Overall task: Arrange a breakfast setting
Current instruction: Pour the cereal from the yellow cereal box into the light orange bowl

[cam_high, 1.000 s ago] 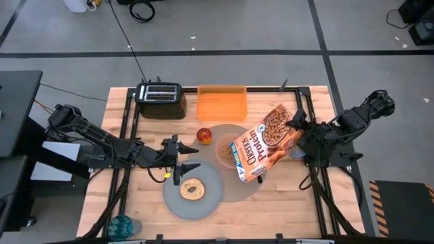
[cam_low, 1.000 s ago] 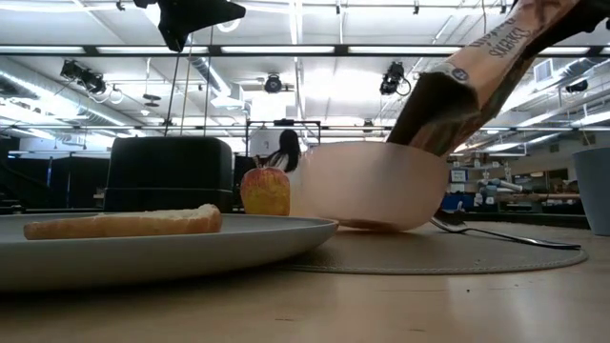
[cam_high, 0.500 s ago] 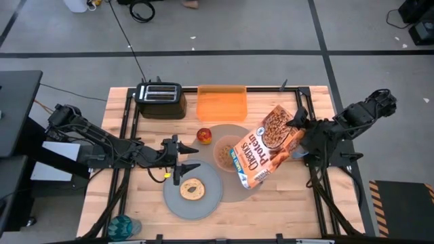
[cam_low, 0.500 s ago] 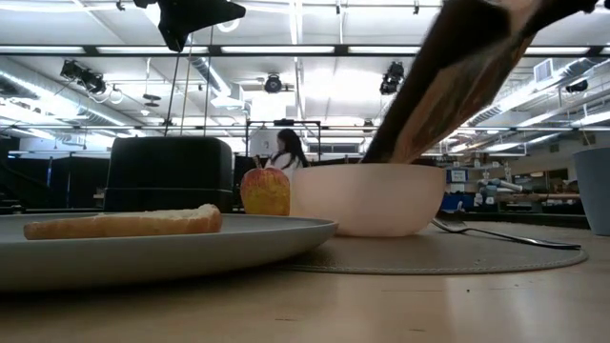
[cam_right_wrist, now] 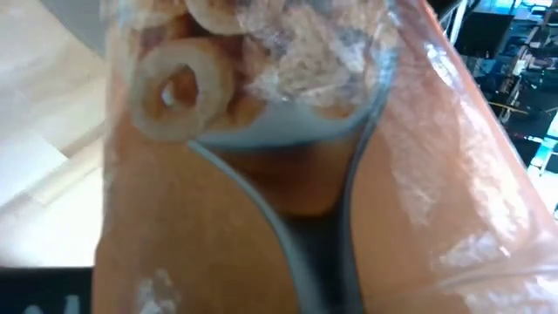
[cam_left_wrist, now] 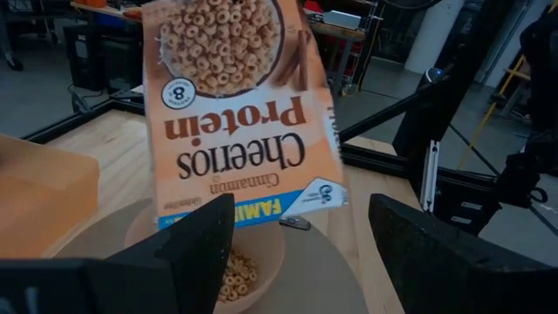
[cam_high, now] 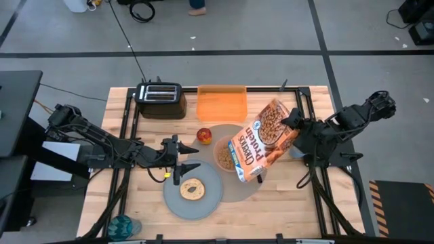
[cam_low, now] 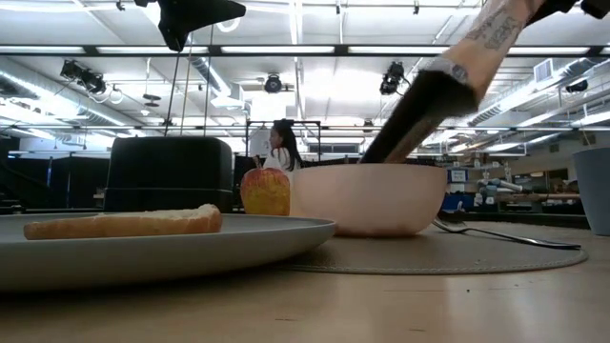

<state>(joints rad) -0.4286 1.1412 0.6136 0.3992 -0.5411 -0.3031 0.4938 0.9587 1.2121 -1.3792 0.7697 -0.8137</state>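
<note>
Breakfast setting, pouring step as we read it. Right gripper (cam_high: 293, 124) has its fingers clamped on the upper end of a cereal box (cam_high: 261, 140), tipped mouth-down so the opening hangs over the pink bowl (cam_high: 224, 153), which sits below and ahead of those fingers on the placemat (cam_high: 239, 191). We see cereal already in the bowl. Left gripper (cam_high: 182, 164) waits with fingers spread, empty, high above the plate (cam_high: 210, 200) with its bagel (cam_high: 192, 189); apple (cam_high: 204, 135) just beyond.
</note>
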